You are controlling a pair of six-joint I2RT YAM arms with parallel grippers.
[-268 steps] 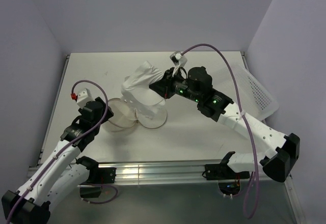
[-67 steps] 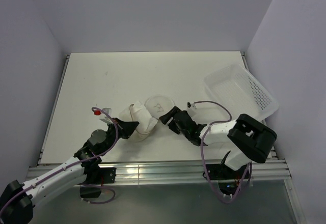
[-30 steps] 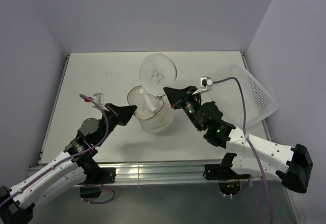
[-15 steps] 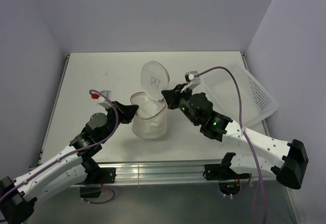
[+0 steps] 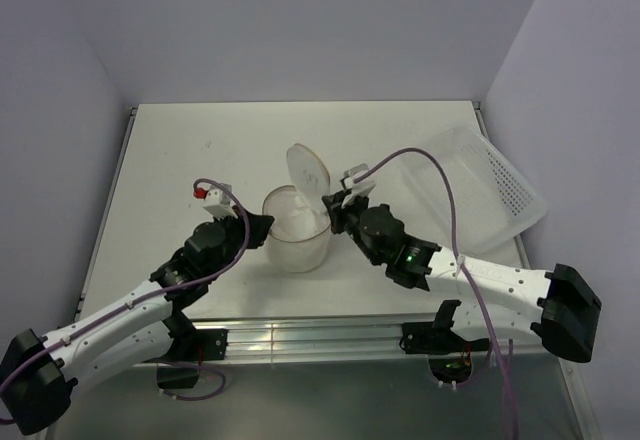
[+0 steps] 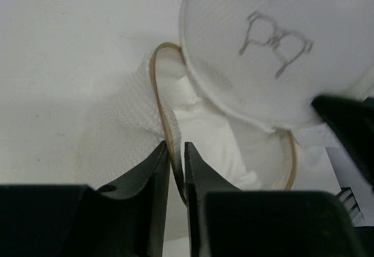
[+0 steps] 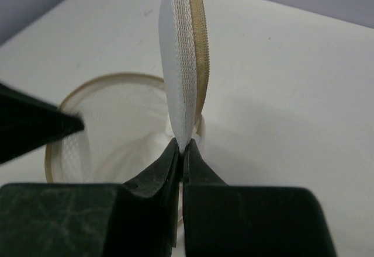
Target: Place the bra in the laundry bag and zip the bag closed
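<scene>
Lowered since half-second ago: lid, now standing edge-up over bag, mid-table. Left gripper opening, loosely around bag's near-left edge. Right gripper clamped on lid's lower edge. Bra bunched inside bag. Bag open.

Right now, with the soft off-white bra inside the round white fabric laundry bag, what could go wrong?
1. The bra seems to lie high in the open laundry bag; lowering the upright lid might trap fabric in the zip.
2. The left gripper is opening and the right gripper pinches only a thin edge; a slip could let the bag sag.
</scene>
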